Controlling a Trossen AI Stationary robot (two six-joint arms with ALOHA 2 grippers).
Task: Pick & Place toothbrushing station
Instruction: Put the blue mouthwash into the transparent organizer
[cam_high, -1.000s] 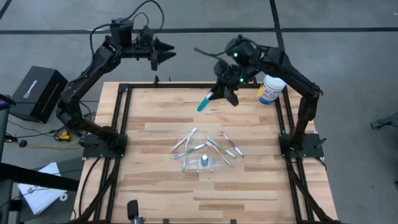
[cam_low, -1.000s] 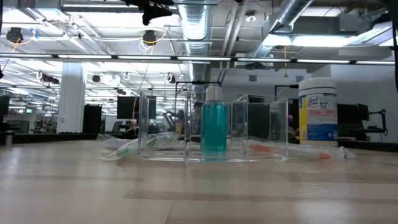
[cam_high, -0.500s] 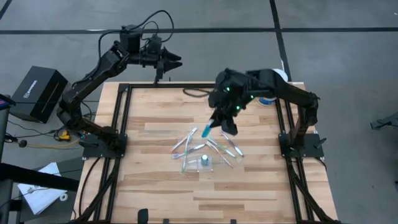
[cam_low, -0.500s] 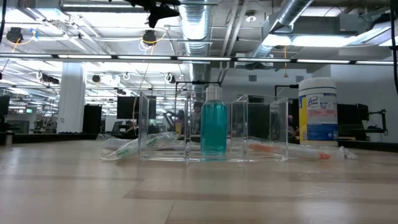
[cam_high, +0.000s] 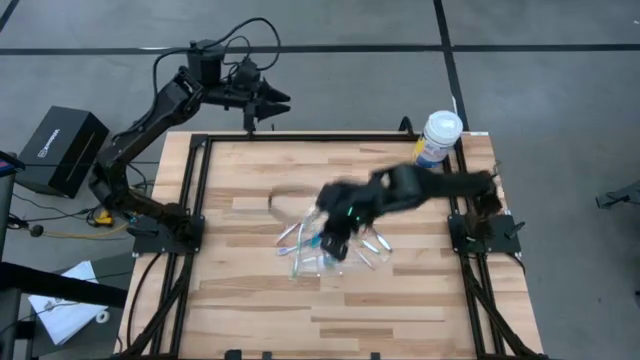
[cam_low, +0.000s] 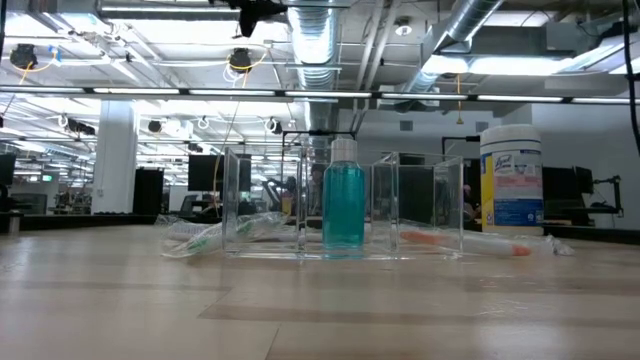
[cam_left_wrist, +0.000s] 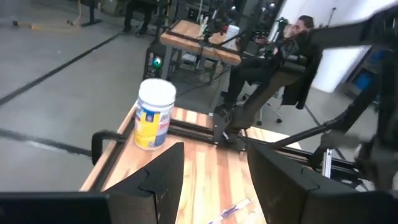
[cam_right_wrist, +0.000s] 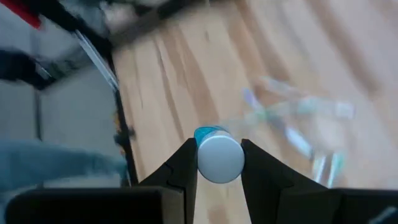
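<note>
My right gripper (cam_high: 332, 238) is high over the middle of the table, blurred, shut on a teal tube with a white cap (cam_right_wrist: 218, 158). It is well above the clear plastic container (cam_high: 326, 262), which stands on the wood. In the low view a second teal bottle with a white cap (cam_low: 344, 205) stands upright inside the container (cam_low: 300, 205). Several thin pale toothbrushes (cam_high: 300, 230) lie on the table around it. My left gripper (cam_high: 278, 100) is open and empty, high beyond the table's far edge. My right gripper pinches the teal tube between its two fingers, one finger on each side of the white cap end (cam_right_wrist: 218, 158). The cap faces the wrist camera and the teal body (cam_right_wrist: 208, 132) runs on past it. The tube is lifted clear of the table.
A large white tub with a blue and yellow label (cam_high: 437, 138) stands at the table's far right corner; it also shows in the left wrist view (cam_left_wrist: 153, 113). A black frame (cam_high: 195, 180) runs along the table's edges. A person (cam_left_wrist: 292, 43) sits beyond the table.
My right gripper has swept from above the table's far edge toward the near edge and down, carrying the teal tube, and is now over the container and toothbrushes. My left gripper has shifted slightly toward the right.
</note>
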